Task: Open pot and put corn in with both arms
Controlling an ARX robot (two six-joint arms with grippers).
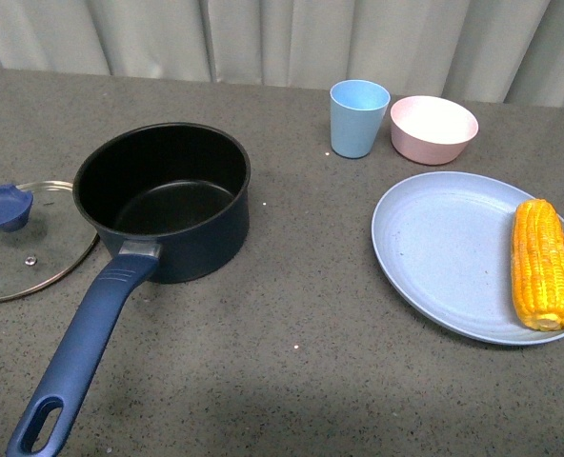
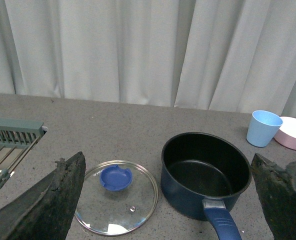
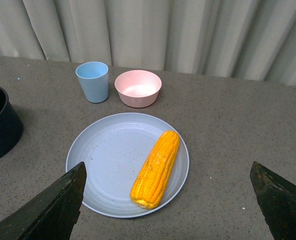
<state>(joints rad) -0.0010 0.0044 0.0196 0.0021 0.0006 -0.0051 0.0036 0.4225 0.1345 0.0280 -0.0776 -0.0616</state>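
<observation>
Nearest the front camera, the oval-holed end of the long blue handle [image 1: 84, 350] is seen low on the left, and it is joined further back to the pot [image 1: 163, 205]. The pot stands upright on the grey bench [image 1: 311, 362], uncovered, with its black inside laid open to view. Just beside it, on its left, a glass lid [image 1: 34, 249] with a blue knob [image 1: 3, 207] is laid flat on the bench.

The corn [image 1: 544, 265] is found well apart from the pot, over on the right. It is laid lengthwise on the right-hand part of a pale blue plate [image 1: 434, 252], one end turned towards the camera. Behind the plate, a light blue cup [image 1: 358, 117] and a pink bowl [image 1: 433, 129] are set just beside each other, before a pale curtain [image 1: 263, 38].

Neither arm is caught by the front camera. In the left wrist view, the left jaws are held wide apart with nothing gripped; their dark fingers [image 2: 48, 205] are seen at either edge, with lid and pot framed between them. A grey-green rack [image 2: 13, 131] is glimpsed at the side. In the right wrist view, the right jaws are likewise spread wide and nothing is held; between their fingers [image 3: 53, 207] the plate and corn are framed.
</observation>
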